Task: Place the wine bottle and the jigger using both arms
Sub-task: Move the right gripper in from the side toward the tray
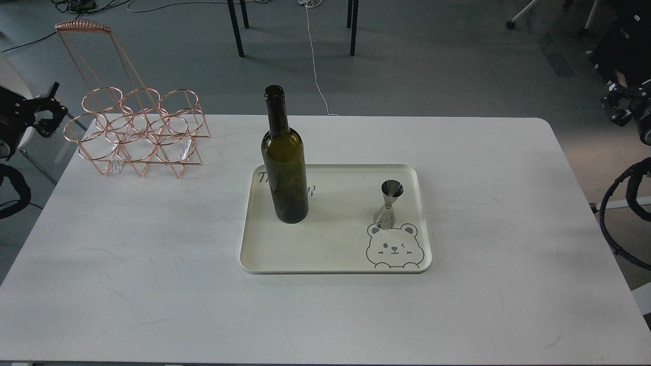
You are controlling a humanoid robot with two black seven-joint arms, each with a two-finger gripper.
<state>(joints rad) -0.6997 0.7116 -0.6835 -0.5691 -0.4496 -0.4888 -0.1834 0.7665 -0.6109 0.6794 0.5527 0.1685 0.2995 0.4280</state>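
White table [152,284], rounded corners, fills the lower and middle frame; faint scuff marks are seen on its bare near part.

Cream tray [330,254], rectangular with a raised rim, is set flat at the centre of the table. A winking bear drawing [394,248] is printed in its lower right corner, and dark lettering at its upper left is partly hidden by the bottle.

Rose-gold wire rack [137,134], with six rings in two rows and a tall looped handle, is placed at the upper left of the table, well apart from the tray.

Wine bottle [285,173], dark olive-green, unlabelled, uncapped, is stood upright on the left half of the tray.

Jigger [389,203], shiny steel, hourglass form, is stood upright on the right half of the tray, just above the bear drawing and well apart from the bottle.

Left gripper [48,114] is seen at the left edge of the frame, off the table, touching nothing; its fingers appear dark and whether they are spread cannot be told.

Right gripper [618,109] is seen at the upper right edge, off the table, touching nothing; its finger state cannot be told.
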